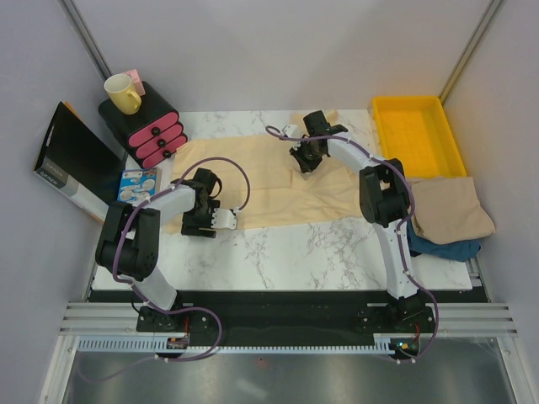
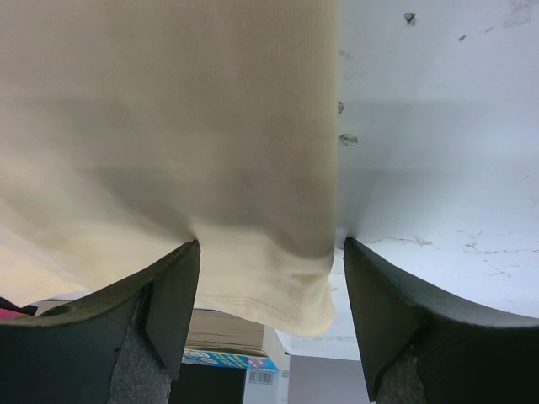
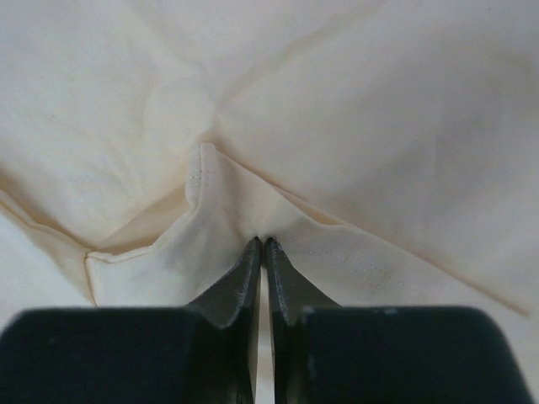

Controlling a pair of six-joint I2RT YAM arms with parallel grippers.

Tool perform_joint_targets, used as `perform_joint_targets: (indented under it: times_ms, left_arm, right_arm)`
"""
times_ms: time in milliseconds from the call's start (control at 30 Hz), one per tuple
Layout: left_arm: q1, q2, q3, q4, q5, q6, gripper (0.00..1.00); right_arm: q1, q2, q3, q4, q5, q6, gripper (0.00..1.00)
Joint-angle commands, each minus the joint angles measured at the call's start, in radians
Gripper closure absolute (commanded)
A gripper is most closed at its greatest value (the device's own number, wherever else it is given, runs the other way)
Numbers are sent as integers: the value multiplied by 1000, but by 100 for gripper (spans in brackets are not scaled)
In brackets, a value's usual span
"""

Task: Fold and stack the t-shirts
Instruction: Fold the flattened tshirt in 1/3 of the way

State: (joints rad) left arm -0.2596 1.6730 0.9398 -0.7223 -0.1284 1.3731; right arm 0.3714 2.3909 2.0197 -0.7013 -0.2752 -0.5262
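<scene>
A pale cream t-shirt [image 1: 269, 181] lies spread across the marble table. My left gripper [image 1: 221, 220] is at its near left corner. In the left wrist view it [image 2: 269, 248] stands open, with the shirt's hemmed corner [image 2: 278, 295] hanging between the two fingers. My right gripper [image 1: 303, 162] is over the shirt's right half. In the right wrist view it [image 3: 263, 241] is shut, pinching a raised fold of the cream cloth [image 3: 253, 202] at its fingertips. A second t-shirt [image 1: 450, 209], beige-tan and folded, rests at the table's right edge.
A yellow tray [image 1: 383, 135] sits at the back right. Dark blue cloth [image 1: 446, 249] lies under the folded shirt. At the back left stand a black and pink drawer unit [image 1: 147, 126] with a yellow mug [image 1: 122, 93], a black box [image 1: 72, 164] and a small colourful box [image 1: 137, 181].
</scene>
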Motion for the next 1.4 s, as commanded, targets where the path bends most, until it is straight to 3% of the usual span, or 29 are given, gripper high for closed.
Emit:
perform_joint_targets:
  times_ms: [0,200,700,800,967,1000,1033,1067,1233,1367]
  left_arm:
    - [0,68,-45,63,88,-40,24]
    - [-13,73,-35,63,95,-52,24]
    - [-18,83,-29,58,98,-55,24]
    - [-20,87,-22,60,99,-58,24]
    - [-24,91,-19,58,99,-62,24]
    - [-24,90,-19,58,98,-60,24]
    - [-26,93,-19,58,98,-60,24]
    - [-26,94,-19,58,96,-59,24]
    - [-26,90,-16,60,92,-58,24]
    - [-26,68,-16,57,98,-60,24]
  right_arm:
    - [8,-7,17,40,42,-4,91]
    - [8,-44,-10,106,123,-8,100]
    - [8,-105,-53,250,188,55,100]
    - [8,-102,-53,261,183,60,96]
    - [8,-98,-62,264,194,60,74]
    - [8,-101,-65,266,192,60,68]
    - [8,-107,-68,266,202,58,53]
    - [8,-111,-78,269,209,52,48]
    - [-12,-162,-111,319,321,43,48]
    - [-68,-219,-104,218,215,11,49]
